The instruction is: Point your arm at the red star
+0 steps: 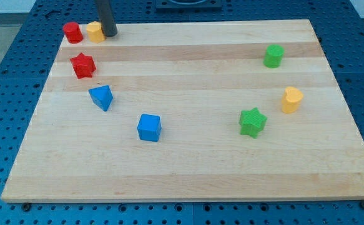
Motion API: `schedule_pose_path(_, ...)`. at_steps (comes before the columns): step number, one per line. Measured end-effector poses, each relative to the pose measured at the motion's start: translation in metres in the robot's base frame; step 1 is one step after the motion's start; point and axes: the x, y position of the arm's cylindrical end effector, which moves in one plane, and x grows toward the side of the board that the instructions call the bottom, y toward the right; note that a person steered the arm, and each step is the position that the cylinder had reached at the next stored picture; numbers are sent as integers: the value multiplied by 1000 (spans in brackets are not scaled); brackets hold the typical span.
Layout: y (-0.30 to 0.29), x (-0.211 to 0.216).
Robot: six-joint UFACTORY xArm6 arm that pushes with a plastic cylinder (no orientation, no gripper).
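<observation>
The red star (82, 65) lies in the upper left of the frame, on the wooden desk (188, 175), flat on its base and apart from its neighbours. Above it, along the desk's top edge, stand a red cylinder (72, 32) and a small yellow block (95, 31), close together or touching. Below and to the right of the star sits a blue triangular block (101, 97), with a blue cube (149, 127) further down toward the centre.

My tip (109, 34) rests at the top edge, just right of the yellow block, touching it or nearly so, and up and to the right of the star. The end effector is a plain rod with nothing to open or clench, and it holds nothing.

The star looks small, rigid and light, likely plastic, so it should slide easily on the smooth wood and turn if nudged on one of its points. Nothing can take hold of it; a flat notch between two points would be the steadiest place to meet it. Pointing calls for approaching without contact.
</observation>
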Motion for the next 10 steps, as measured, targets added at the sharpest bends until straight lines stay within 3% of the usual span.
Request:
schedule_pose_path(3, 1, 10)
schedule_pose_path(5, 35, 64)
schedule_pose_path(8, 37, 125)
schedule_pose_path(10, 20, 126)
